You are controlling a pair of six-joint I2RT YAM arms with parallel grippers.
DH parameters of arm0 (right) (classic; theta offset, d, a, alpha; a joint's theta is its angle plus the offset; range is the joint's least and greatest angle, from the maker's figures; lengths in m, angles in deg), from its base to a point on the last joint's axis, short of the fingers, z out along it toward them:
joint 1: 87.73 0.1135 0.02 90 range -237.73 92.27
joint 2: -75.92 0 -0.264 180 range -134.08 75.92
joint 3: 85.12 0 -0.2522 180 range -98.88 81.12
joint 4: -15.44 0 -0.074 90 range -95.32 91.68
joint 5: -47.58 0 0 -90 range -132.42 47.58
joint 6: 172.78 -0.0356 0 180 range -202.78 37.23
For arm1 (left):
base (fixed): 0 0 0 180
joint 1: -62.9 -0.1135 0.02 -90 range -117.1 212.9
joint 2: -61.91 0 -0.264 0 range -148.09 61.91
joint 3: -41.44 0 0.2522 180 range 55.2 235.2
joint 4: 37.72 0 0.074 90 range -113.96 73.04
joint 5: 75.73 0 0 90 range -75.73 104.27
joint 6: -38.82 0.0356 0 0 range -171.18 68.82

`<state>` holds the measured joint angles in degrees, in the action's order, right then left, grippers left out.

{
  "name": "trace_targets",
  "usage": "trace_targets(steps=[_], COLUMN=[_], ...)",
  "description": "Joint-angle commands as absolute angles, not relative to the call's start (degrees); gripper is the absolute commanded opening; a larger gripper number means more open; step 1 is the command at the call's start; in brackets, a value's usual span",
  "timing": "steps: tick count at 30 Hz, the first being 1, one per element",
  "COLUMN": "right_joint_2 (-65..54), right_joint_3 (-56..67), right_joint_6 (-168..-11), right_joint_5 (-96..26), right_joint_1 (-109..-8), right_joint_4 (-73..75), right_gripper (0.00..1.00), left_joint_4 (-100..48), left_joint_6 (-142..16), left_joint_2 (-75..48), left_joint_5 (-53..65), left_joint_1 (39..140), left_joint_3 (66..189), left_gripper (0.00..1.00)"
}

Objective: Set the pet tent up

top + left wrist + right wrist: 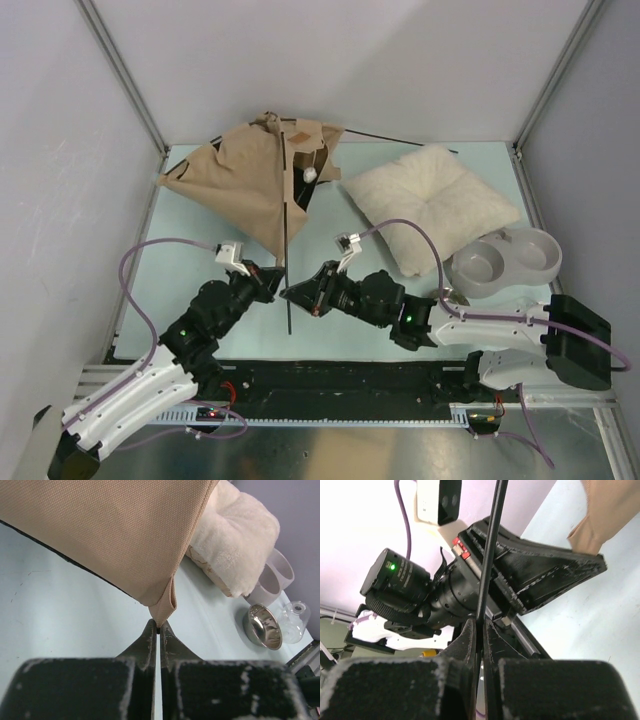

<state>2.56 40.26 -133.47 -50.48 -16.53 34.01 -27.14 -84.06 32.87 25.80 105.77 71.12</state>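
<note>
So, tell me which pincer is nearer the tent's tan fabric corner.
Left. The left pincer pinches the fabric corner; the right pincer clamps the black pole beside it, off the cloth.

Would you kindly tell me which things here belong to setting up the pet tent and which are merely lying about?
Job in hand: pet tent, its corner pinched by the left gripper; black pole, clamped in the right gripper.

Lying about: cream pillow; grey double bowl; steel bowl; clear container.

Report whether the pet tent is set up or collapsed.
Collapsed: the pet tent sags as crumpled fabric, and one black pole sticks out loose, pinched by the right gripper.
</note>
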Motion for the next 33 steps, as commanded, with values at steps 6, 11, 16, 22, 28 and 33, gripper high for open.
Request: trace_targets(steps=[6,11,16,22,28,33], right_joint_2=[-0.71,-3.60,-4.89,-5.72,-7.34,-6.59], right_joint_3=[35.07,34.10,33.52,32.94,32.26,32.25], right_joint_6=[-130.73,-131.83,-132.65,-133.75,-135.04,-135.27], right_joint_5=[-54.25,-51.64,-49.84,-48.24,-47.32,-46.57], right_joint_1=[-22.76,-24.19,-25.40,-27.12,-28.20,-27.80], right_joint_4=[45.37,47.46,49.15,50.77,51.35,48.57], right_gripper=[0.00,0.00,0.00,0.00,0.00,0.00], left_joint_4=[-16.27,-13.68,-11.12,-7.53,-6.67,-4.52], left_joint_6=[-88.90,-92.52,-95.38,-97.15,-99.04,-97.53], left_joint_2=[33.49,33.43,34.01,36.14,38.43,38.74], left_joint_5=[13.74,9.53,6.07,5.16,5.71,10.78], left_joint_1=[106.80,106.84,106.86,106.87,106.90,106.86], left_joint_3=[71.87,72.82,71.74,70.87,69.96,72.64], left_gripper=[0.00,0.00,0.00,0.00,0.00,0.00])
